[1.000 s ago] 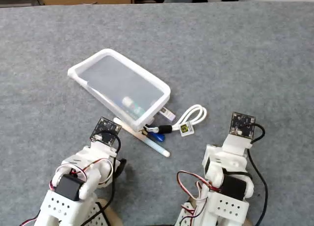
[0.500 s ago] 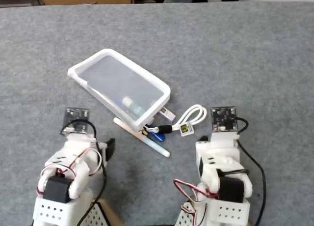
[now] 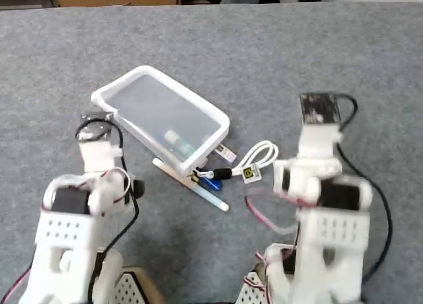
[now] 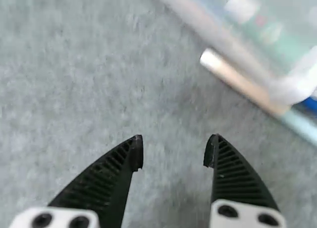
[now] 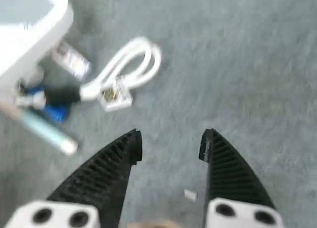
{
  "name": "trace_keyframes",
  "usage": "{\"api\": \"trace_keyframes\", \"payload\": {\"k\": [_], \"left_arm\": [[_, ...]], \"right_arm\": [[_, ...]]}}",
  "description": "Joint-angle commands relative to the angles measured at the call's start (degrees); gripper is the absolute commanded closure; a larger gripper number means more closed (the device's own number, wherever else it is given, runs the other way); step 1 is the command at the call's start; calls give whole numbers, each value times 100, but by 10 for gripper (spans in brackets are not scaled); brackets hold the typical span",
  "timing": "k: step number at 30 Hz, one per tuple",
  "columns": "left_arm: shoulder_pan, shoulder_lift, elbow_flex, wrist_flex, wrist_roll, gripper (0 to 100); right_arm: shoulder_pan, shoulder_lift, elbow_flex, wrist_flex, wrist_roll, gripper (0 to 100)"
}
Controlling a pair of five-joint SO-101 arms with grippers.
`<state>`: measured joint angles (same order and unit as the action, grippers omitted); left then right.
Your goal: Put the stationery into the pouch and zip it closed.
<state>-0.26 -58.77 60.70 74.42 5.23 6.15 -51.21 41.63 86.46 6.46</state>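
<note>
My left gripper hangs over bare grey felt at the left of the table. Its ribbed black jaws are moderately parted, with nothing between them. Just right of it lies the pouch, a rounded rectangle of translucent material with a thick white rim, set on a diagonal. Items show dimly inside its near-right end. Against its near long edge lies a single pen, pale peach at one end and light blue at the other; it is slim and straight. A small blue object and a small printed tube crowd the pouch's near-right corner. Right of these, a white cord forms a loop with a square tag. My right gripper hangs near and right of the cord, jaws equally parted, holding nothing. Open felt extends far and right.
</note>
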Motion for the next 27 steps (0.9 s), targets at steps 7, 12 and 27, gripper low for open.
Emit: {"api": "trace_keyframes", "payload": {"k": [7,12,27], "left_arm": [[-418,1081,-435,53,-853,769],[-1095,905,-435,-290,-826,765],[-2105,879,-426,-53,-642,765]], "right_arm": [[-1758,2141,-989,360,598,623],[-2532,2334,-936,-431,844,655],[-3543,3864,-110,-1925,2549,691]]}}
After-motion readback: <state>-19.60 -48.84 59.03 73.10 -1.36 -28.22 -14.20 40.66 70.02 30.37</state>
